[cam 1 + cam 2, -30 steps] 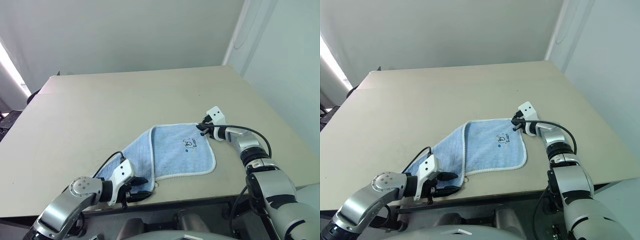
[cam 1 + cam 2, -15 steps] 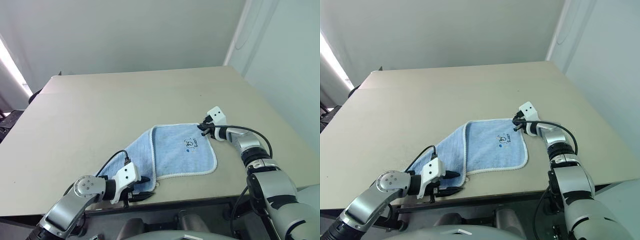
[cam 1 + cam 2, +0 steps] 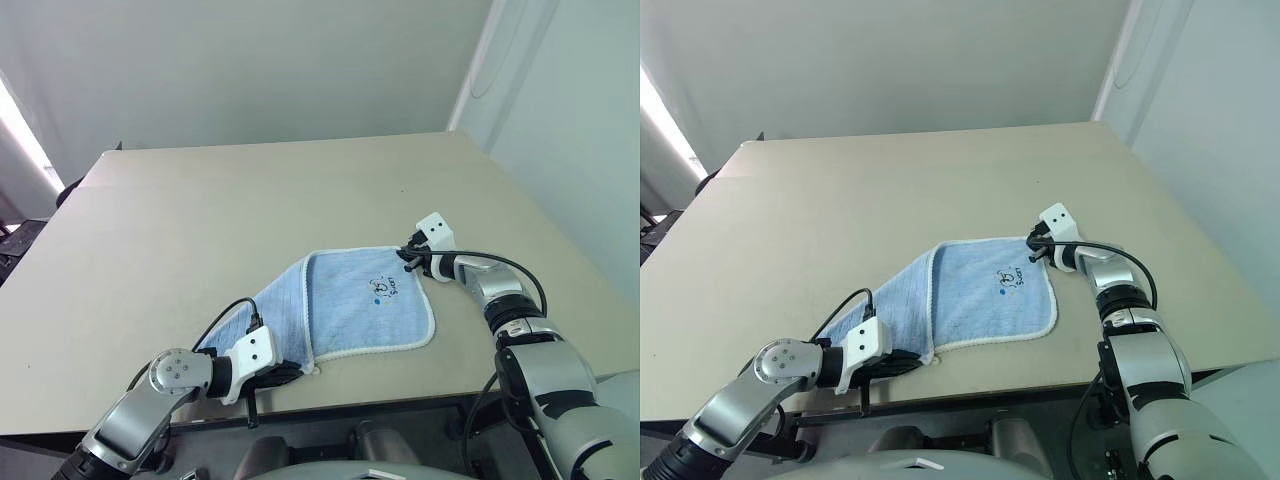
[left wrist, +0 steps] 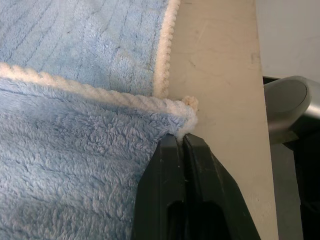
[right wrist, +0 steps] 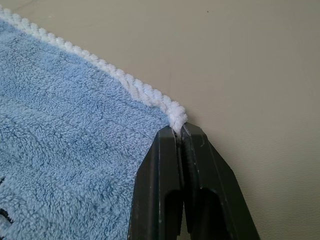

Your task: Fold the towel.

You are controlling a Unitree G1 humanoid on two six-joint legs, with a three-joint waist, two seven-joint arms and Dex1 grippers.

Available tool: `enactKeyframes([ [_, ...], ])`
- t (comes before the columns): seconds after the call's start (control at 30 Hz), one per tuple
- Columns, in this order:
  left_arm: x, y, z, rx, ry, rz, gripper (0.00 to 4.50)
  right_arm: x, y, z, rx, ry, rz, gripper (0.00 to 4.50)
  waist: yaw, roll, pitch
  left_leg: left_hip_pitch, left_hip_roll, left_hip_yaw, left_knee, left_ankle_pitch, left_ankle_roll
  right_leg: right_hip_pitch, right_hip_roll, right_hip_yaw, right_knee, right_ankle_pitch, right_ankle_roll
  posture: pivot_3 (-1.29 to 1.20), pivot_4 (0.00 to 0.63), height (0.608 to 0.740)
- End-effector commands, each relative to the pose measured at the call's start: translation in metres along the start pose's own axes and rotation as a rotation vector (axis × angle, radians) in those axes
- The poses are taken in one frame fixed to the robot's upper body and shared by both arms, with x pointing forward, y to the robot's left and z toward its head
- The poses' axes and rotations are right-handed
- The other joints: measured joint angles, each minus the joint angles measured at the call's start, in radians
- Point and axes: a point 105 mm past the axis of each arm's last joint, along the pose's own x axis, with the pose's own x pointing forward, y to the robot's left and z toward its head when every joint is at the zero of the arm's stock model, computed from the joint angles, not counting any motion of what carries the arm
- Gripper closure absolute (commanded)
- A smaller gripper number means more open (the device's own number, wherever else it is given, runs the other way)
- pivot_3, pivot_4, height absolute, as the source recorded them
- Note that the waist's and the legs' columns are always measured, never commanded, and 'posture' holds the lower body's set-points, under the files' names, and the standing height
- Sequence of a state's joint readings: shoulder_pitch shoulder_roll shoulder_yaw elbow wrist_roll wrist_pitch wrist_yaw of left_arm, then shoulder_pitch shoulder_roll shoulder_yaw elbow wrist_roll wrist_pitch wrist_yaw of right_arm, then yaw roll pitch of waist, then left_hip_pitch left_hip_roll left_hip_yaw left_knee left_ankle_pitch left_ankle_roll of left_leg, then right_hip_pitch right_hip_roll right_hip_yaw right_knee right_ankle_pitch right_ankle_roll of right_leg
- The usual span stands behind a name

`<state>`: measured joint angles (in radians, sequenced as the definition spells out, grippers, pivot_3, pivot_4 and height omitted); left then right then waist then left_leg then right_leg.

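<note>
The light-blue towel (image 3: 360,305) with white edging lies partly folded on the beige table (image 3: 250,200), its dark emblem (image 3: 382,288) facing up. My left gripper (image 3: 290,372) sits near the table's front edge, shut on the towel's near corner (image 4: 185,112); in the left wrist view the fingertips (image 4: 170,150) pinch the blue pile just under the white edging. My right gripper (image 3: 408,258) is shut on the far right corner (image 5: 175,117) of the towel, low over the table.
The table's front edge (image 3: 350,395) runs just under my left gripper. Its right edge (image 3: 560,250) lies beyond my right arm. A pale wall (image 3: 250,70) stands behind the table. The far and left parts of the tabletop are bare.
My left gripper, open beside the towel's near corner a second ago, has rolled slightly and shut on that corner. The right gripper has kept still, holding its corner.
</note>
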<state>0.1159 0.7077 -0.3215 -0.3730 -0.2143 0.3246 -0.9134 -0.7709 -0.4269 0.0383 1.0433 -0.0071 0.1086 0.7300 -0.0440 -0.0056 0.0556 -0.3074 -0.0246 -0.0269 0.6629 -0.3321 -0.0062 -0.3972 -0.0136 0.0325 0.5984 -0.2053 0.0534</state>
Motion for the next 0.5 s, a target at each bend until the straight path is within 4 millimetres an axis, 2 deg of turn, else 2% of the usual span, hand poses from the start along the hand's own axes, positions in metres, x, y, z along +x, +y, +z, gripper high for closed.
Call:
enactKeyframes([
  [0.03,-0.008,0.0,-0.012,-0.119,0.008,0.004,4.47,-0.012,-0.019,-0.014,0.003,0.057,-0.077,4.5,-0.001,0.0,0.0,0.0,0.0,0.0,0.0,0.0,0.0,0.0,0.0,0.0,-0.001,0.0,0.0,0.0,0.0,0.74],
  [0.23,-0.045,0.019,0.021,-0.227,-0.154,0.081,4.47,-0.011,-0.018,-0.015,0.008,0.057,-0.08,4.5,0.001,-0.001,0.001,-0.003,0.0,-0.001,0.0,0.0,0.0,-0.003,0.0,-0.002,-0.001,0.0,0.0,0.0,0.0,0.74],
  [0.37,-0.068,0.036,0.026,-0.289,-0.197,0.167,4.47,-0.009,-0.016,-0.015,0.009,0.056,-0.078,4.5,-0.001,-0.001,0.001,-0.005,0.001,-0.001,0.0,0.0,0.0,-0.004,0.0,-0.003,-0.001,0.0,0.0,0.0,0.0,0.74],
  [0.5,-0.097,0.071,0.034,-0.334,-0.277,0.319,4.47,-0.009,-0.015,-0.011,0.014,0.029,-0.071,4.5,0.0,-0.002,0.001,-0.006,0.001,-0.001,0.001,0.0,0.0,-0.005,0.0,-0.003,-0.001,0.0,0.001,0.0,0.0,0.74],
])
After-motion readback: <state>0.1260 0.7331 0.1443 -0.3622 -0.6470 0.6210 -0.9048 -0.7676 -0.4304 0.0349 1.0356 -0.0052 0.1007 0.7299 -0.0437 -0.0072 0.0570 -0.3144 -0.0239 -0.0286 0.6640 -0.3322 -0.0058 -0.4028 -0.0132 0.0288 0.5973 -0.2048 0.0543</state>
